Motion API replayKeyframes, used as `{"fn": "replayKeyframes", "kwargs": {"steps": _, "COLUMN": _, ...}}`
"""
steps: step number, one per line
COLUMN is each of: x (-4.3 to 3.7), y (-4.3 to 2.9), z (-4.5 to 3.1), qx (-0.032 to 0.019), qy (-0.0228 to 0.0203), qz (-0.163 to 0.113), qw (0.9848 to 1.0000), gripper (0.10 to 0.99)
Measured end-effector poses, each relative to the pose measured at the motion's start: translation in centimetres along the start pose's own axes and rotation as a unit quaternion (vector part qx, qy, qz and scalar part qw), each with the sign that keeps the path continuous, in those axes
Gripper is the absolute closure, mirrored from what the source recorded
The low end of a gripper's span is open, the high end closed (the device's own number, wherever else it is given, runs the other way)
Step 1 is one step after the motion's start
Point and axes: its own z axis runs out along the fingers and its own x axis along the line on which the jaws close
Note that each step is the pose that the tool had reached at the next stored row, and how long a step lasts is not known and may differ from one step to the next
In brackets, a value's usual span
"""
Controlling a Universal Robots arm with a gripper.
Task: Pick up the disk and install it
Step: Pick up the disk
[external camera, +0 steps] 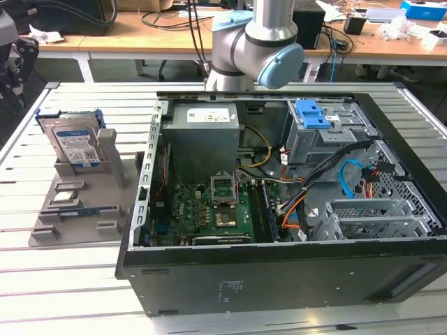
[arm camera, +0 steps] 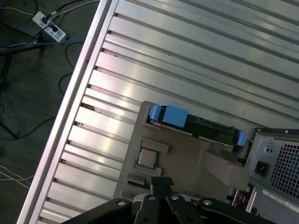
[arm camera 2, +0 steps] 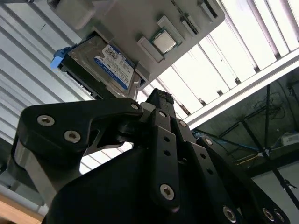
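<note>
On the exterior view's left, the disk [external camera: 75,143] stands upright in a grey holder [external camera: 52,234] on the table [external camera: 21,174], close beside the computer case [external camera: 279,279]; in the first wrist view the hand [arm camera: 161,183] hangs above the holder, narrow and empty; risk: a descent so closed would likely strike the disk's edge, not straddle it.

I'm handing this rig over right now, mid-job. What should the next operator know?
Hand: aimed toward the grey tray, apart from the disk, not holding it.
Disk: standing on edge in the tray's slot, at the exterior view's left of the open computer case.
Done: nothing yet.
Left: pick-up and install.
</note>
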Motion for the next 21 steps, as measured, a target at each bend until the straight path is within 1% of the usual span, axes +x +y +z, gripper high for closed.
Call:
{"fn": "replayKeyframes", "kwargs": {"steps": 3, "x": 0.00, "y": 0.00, "z": 0.00, "qx": -0.0005, "qy": 0.0009, "qz": -0.020, "qw": 0.9998, "gripper": 0.984}}
{"fn": "replayKeyframes", "kwargs": {"steps": 7, "x": 0.00, "y": 0.00, "z": 0.00, "qx": -0.0010, "qy": 0.0019, "qz": -0.044, "qw": 0.9990, "gripper": 0.984}}
{"fn": "replayKeyframes", "kwargs": {"steps": 9, "x": 0.00, "y": 0.00, "z": 0.00, "qx": -0.0014, "qy": 0.0027, "qz": -0.062, "qw": 0.9981, "gripper": 0.984}}
{"fn": "replayKeyframes", "kwargs": {"steps": 10, "x": 0.00, "y": 0.00, "z": 0.00, "qx": -0.0017, "qy": 0.0032, "qz": -0.073, "qw": 0.9973, "gripper": 0.984}}
{"fn": "replayKeyframes", "kwargs": {"steps": 12, "x": 0.00, "y": 0.00, "z": 0.00, "qx": -0.0020, "qy": 0.0037, "qz": -0.084, "qw": 0.9964, "gripper": 0.984}}
{"fn": "replayKeyframes", "kwargs": {"steps": 15, "x": 0.00, "y": 0.00, "z": 0.00, "qx": -0.0026, "qy": 0.0049, "qz": -0.112, "qw": 0.9937, "gripper": 0.984}}
{"fn": "replayKeyframes", "kwargs": {"steps": 17, "x": 0.00, "y": 0.00, "z": 0.00, "qx": -0.0029, "qy": 0.0054, "qz": -0.124, "qw": 0.9923, "gripper": 0.984}}
{"fn": "replayKeyframes", "kwargs": {"steps": 18, "x": 0.00, "y": 0.00, "z": 0.00, "qx": -0.0031, "qy": 0.0058, "qz": -0.132, "qw": 0.9912, "gripper": 0.984}}
{"fn": "replayKeyframes", "kwargs": {"steps": 19, "x": 0.00, "y": 0.00, "z": 0.00, "qx": -0.0034, "qy": 0.0063, "qz": -0.144, "qw": 0.9896, "gripper": 0.984}}
{"fn": "replayKeyframes", "kwargs": {"steps": 21, "x": 0.00, "y": 0.00, "z": 0.00, "qx": -0.0037, "qy": 0.0069, "qz": -0.158, "qw": 0.9875, "gripper": 0.984}}
